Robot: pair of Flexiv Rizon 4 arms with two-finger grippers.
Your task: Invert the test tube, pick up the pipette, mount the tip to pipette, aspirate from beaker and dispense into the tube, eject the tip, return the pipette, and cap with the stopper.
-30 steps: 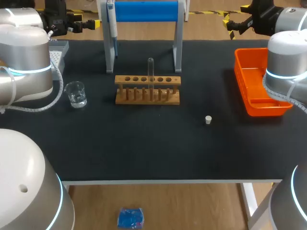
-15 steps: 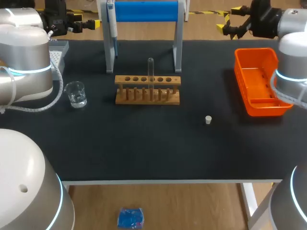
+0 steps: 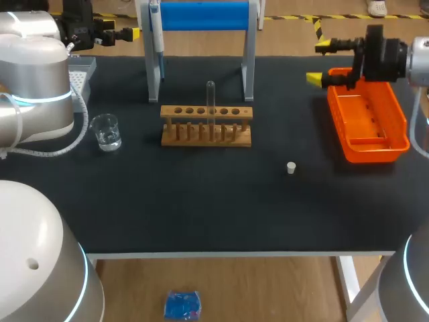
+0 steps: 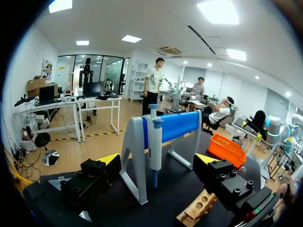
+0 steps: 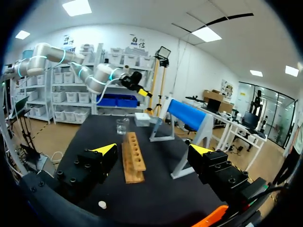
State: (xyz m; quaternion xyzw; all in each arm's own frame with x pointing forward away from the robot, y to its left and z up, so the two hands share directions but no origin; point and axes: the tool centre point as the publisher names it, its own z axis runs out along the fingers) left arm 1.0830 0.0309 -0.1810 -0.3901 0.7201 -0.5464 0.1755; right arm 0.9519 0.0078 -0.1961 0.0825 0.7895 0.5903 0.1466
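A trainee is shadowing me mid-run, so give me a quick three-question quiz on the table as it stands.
1. True or false: the test tube stands upright in the wooden rack.
2. Where is the stopper? A: in the orange tray. B: on the black mat. C: in the beaker.
3. Fill in: the right gripper is ___ (open or shut).
Key: 1 false; 2 B; 3 open.

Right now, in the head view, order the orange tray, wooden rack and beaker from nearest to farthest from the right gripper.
1. The orange tray, right beside the right gripper, on the far right.
2. The wooden rack, in the middle.
3. The beaker, over on the left side.
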